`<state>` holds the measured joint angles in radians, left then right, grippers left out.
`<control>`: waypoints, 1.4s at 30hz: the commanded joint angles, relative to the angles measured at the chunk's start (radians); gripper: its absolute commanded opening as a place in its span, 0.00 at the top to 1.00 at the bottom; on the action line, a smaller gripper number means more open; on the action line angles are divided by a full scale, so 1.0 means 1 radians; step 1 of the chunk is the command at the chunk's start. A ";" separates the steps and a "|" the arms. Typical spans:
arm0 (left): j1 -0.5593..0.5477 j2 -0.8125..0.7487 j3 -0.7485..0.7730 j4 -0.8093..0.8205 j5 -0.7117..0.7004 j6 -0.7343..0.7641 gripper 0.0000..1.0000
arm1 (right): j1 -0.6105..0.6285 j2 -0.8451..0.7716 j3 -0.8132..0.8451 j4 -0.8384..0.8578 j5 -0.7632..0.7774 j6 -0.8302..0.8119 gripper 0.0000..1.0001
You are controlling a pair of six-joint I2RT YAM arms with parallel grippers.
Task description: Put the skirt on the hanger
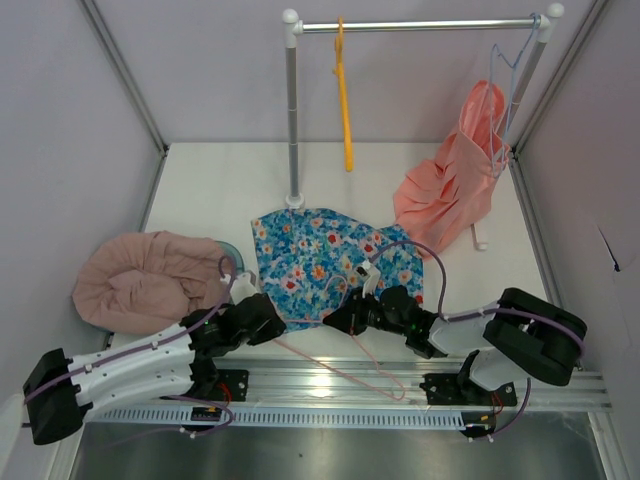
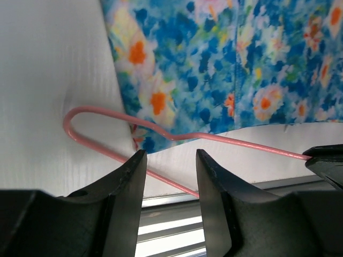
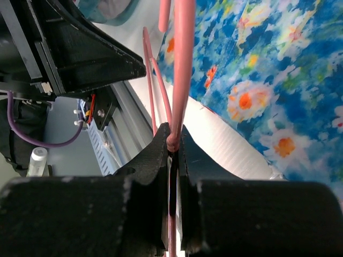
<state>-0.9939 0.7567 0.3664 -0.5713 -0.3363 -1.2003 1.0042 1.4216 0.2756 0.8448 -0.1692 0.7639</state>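
At the near edge of the counter [image 1: 200, 190], right tool [image 3: 172, 142] clamps the pink hanger [image 3: 182, 64]; left tool [image 2: 169, 160] stands open above its loop. Floral skirt [image 1: 320, 262] lies adjoining. Advise lifting its edge first.

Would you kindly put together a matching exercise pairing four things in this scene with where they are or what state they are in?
Things:
1. floral skirt
2. pink hanger
3. yellow hanger
4. left gripper

Places or states:
A. hanging from the rail
B. open
C. spread on the table
D. pinched in the right gripper

Pairs: 1-C, 2-D, 3-A, 4-B
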 commanded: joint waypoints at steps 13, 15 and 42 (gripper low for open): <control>-0.018 0.111 -0.027 0.040 -0.076 -0.059 0.48 | 0.011 0.103 0.019 0.063 0.043 -0.041 1.00; -0.018 0.128 -0.021 0.059 -0.082 -0.047 0.48 | 0.010 0.100 0.016 0.060 0.053 -0.043 1.00; 0.118 0.023 0.342 -0.258 0.080 0.277 1.00 | -0.058 -0.041 -0.004 -0.184 0.283 -0.189 1.00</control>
<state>-0.9405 0.8249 0.6342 -0.7204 -0.3016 -0.9974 0.9611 1.3941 0.3019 0.7879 0.0074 0.6518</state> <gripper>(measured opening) 0.011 0.069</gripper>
